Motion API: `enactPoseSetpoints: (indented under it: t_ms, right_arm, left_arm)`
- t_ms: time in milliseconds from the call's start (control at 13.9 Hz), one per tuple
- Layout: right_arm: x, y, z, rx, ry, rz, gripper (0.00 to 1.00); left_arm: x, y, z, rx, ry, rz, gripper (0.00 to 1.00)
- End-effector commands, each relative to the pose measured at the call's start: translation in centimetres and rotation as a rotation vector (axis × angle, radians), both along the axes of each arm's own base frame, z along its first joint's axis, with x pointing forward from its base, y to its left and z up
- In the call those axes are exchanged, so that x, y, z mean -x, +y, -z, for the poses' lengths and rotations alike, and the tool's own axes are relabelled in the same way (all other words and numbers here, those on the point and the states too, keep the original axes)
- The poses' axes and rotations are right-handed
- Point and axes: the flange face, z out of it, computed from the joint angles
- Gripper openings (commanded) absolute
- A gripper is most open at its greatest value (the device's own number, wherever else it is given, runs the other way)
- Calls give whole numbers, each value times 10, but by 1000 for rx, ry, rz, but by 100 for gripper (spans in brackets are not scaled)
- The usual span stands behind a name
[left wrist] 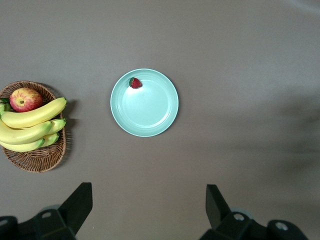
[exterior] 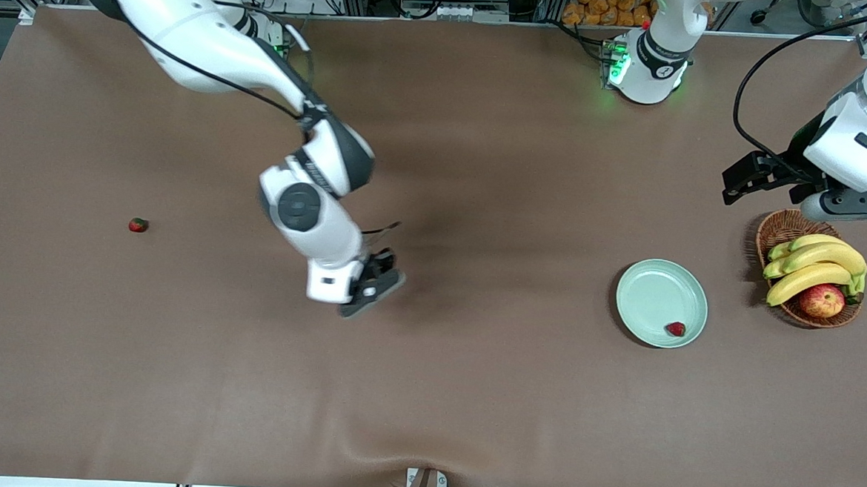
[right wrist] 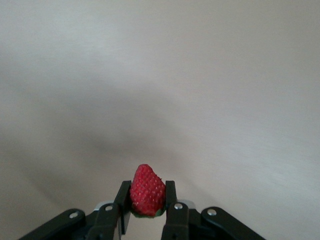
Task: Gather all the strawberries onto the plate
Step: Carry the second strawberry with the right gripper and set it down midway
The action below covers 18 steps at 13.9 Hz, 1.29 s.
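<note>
Right gripper (exterior: 379, 285) is up over bare bench (exterior: 470, 394) near mid-table, pinching a strawberry (right wrist: 147, 196) betw its two fingers; red tip pokes out past the fingertips, green cap tucked back in the jaws. In the front view the berry itself is hidden by the gripper.

Key relation: the plate (exterior: 654, 288) lies well apart from that gripper, toward the left arm's end of the bench, w/ nothing betw them but bare cloth. So the carry looks like one long sideways sweep toward that end, then a drop over the plate. Plate is round, so no axis to line up on.

Plate already has one strawberry (exterior: 675, 329) on it, against the rim on the side nearer the front camera. Third strawberry (exterior: 138, 224) sits alone on the bench toward the right arm's end, well apart from everything.

Left gripper (exterior: 767, 179) is much nearer the plate but holds nothing: fingers spread wide. It waits up in the air just by the basket (exterior: 779, 228) of bananas (exterior: 814, 267) and an apple (exterior: 821, 300).

Right arm pose: reaches out from its base, elbow bent, wrist angled down w/ gripper tilted toward the bench. Judged 1 of 3 done, 2nd in hand.
</note>
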Motion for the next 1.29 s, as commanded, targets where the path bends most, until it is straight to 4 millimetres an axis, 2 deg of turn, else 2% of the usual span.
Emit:
enactPoseSetpoints:
  t_ms: [0,215,359,503,646,718,790,862,934,1005,1077,1221]
  right_arm:
    - [15,53,25,-44,-20,7,0]
    - [51,115,40,-84,-21,-12,0]
    - [74,148,46,-94,-18,-34,0]
    - [98,167,61,-84,-2,-57,0]
    - [111,178,60,-84,2,-66,0]
    - [117,184,60,-85,3,-79,40]
    - [127,192,61,-82,-3,-101,99]
    - [135,199,60,-82,-14,-118,100]
    - [133,197,58,-77,-23,-121,100]
    - [127,195,47,-84,-35,-115,100]
    - [118,190,33,-87,-48,-103,100]
    - [84,158,13,-80,-59,-46,100]
  left_arm:
    - [7,3,-4,14,7,13,100]
    - [9,4,-5,13,17,11,100]
    - [9,4,-5,13,17,10,100]
    - [7,2,-1,15,22,11,100]
    - [2,-5,7,32,28,5,100]
    - [0,-10,14,34,36,11,100]
    - [-5,-12,24,37,47,15,100]
    - [-7,-12,29,36,47,15,100]
    - [-7,-14,35,38,49,17,100]
    - [-8,-14,40,38,49,17,100]
    - [-9,-16,47,38,50,20,100]
    - [-17,-27,77,46,81,27,100]
